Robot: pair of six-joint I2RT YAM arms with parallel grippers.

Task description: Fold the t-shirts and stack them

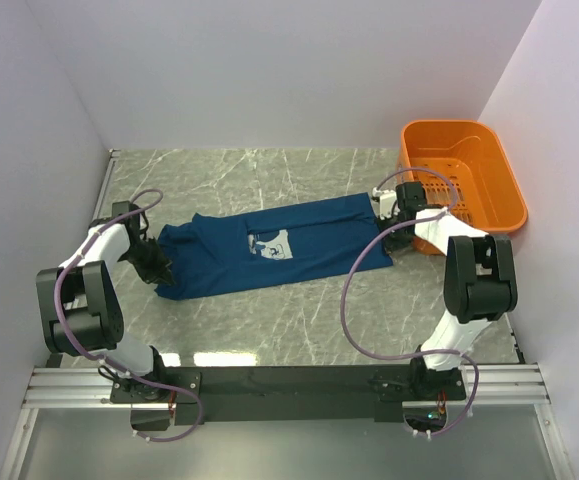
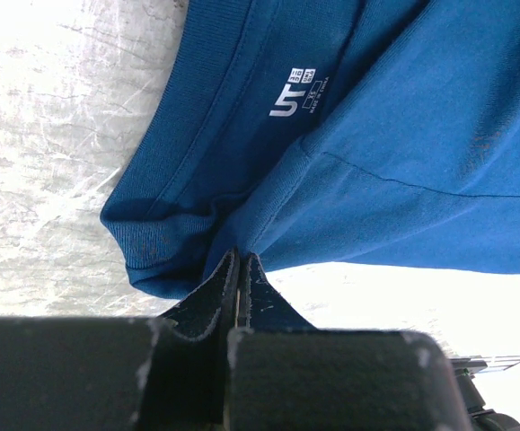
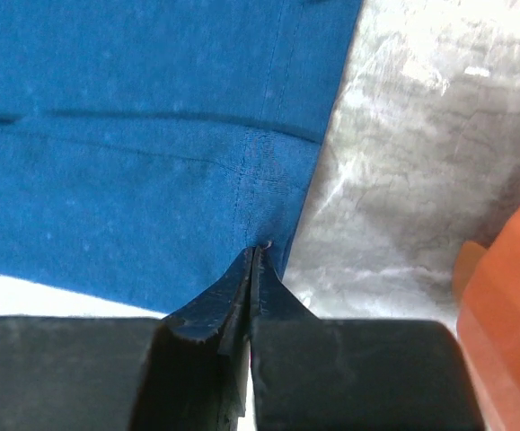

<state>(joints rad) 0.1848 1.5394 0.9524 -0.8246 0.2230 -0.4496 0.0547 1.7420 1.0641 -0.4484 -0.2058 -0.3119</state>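
Fingers [image 2: 207, 301] of the left gripper [image 1: 159, 268] are pressing together on a bunched fold of the t-shirt [image 1: 269, 250] near its collar, and the right gripper [image 3: 255, 251] is likewise pinching the cloth at a seam by the opposite edge, its jaws meeting on fabric. Both arms are bending at elbows held out to the sides, forearms angling inward to the two ends of the garment. It is stretching across the middle of the marble table [image 1: 269, 330], long axis running left to right and rising slightly toward the orange basket [image 1: 469, 180], collar end left, pale print [image 1: 274, 245] facing up. Sleeves are hard to make out, and whether the cloth is resting or hanging just clear is not showing
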